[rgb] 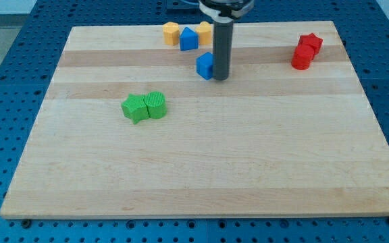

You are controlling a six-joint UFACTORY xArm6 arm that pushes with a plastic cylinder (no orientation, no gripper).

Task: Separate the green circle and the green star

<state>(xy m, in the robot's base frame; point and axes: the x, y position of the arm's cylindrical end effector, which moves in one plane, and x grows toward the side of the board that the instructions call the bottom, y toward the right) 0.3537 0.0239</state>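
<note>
Green star [135,108] & green circle [156,104] are sitting touching, board's [201,175] left-centre. Toward top centre, yellow block [172,32], blue block [188,38], 2nd yellow [204,30] are clustering. My tip [221,77] is touching blue cube [205,65]; no jaws to report. Two red blocks [306,50] are resting top right.

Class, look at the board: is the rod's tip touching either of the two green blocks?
No: my tip stands beside a blue block, well away from the green star and green circle.
</note>
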